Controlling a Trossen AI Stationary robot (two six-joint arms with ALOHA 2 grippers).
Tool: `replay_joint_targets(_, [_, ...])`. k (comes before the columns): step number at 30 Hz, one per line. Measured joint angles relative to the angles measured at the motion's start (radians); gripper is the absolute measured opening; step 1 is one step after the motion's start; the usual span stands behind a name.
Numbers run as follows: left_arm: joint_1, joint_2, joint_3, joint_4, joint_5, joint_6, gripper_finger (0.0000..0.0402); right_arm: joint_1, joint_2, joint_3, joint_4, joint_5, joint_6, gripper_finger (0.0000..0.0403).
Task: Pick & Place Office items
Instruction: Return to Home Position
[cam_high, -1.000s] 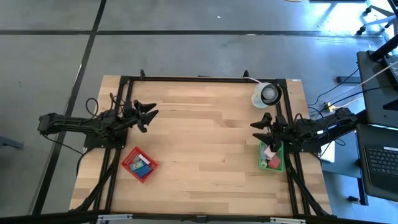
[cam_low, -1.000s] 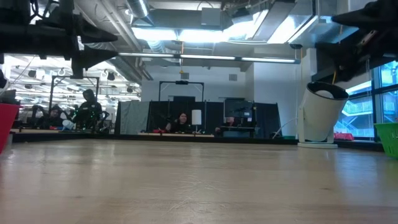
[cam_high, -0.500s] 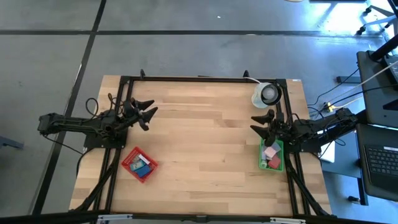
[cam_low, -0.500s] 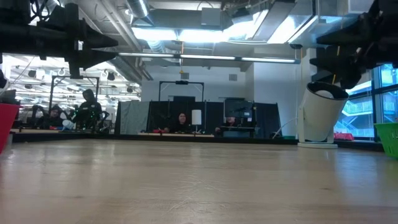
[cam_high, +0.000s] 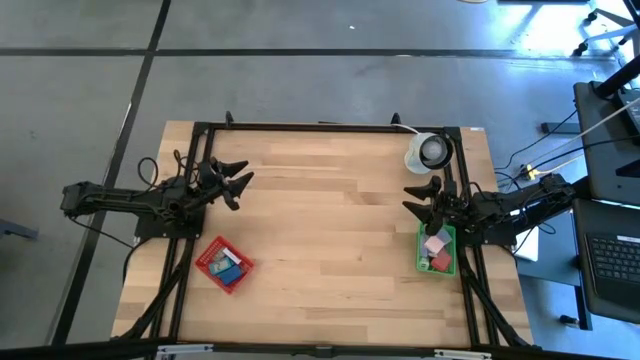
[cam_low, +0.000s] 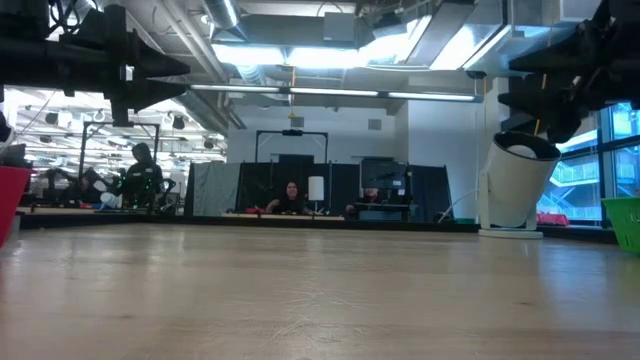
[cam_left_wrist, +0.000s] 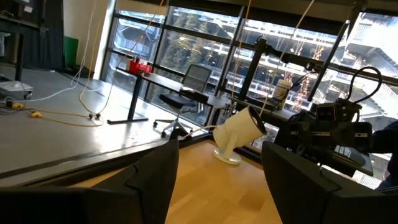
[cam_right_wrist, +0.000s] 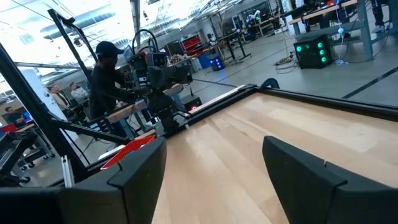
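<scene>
The office items lie in two baskets. Small teal, blue and white pieces (cam_high: 228, 262) fill the red basket (cam_high: 207, 259) at the near left; pink, red and white pieces (cam_high: 434, 247) sit in the green basket (cam_high: 449, 262) at the right edge. My left gripper (cam_high: 248, 173) hovers open above the table's left side, beyond the red basket, and holds nothing (cam_left_wrist: 221, 180). My right gripper (cam_high: 405, 198) is open too, raised just beyond the green basket's far end, its fingers pointing toward the table's middle (cam_right_wrist: 214, 180).
A white round object with a dark centre (cam_high: 430, 152) stands near the far right corner, also seen as a white tilted cylinder (cam_low: 515, 185). A black frame (cam_high: 320, 127) runs along the far edge and both sides. Bare wood (cam_high: 330, 230) lies between the arms. People sit in the room beyond (cam_low: 290, 195).
My right gripper has shifted a little toward the far edge, off the green basket's far end, then held still. It stays open. The baskets and their pieces have not moved.
</scene>
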Motion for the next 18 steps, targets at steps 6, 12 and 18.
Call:
replay_joint_targets(6, [0.0,0.0,0.0,0.0,0.0,0.0,0.0226,0.0,0.0,0.0,0.0,0.0,0.0,0.027])
replay_joint_targets(12, [0.0,0.0,0.0,0.0,0.0,0.0,0.0226,0.0,0.0,0.0,0.0,0.0,0.002,0.027])
replay_joint_targets(18, [0.0,0.0,0.0,0.0,0.0,0.0,0.0226,0.0,0.0,0.0,0.0,-0.001,0.002,0.027])
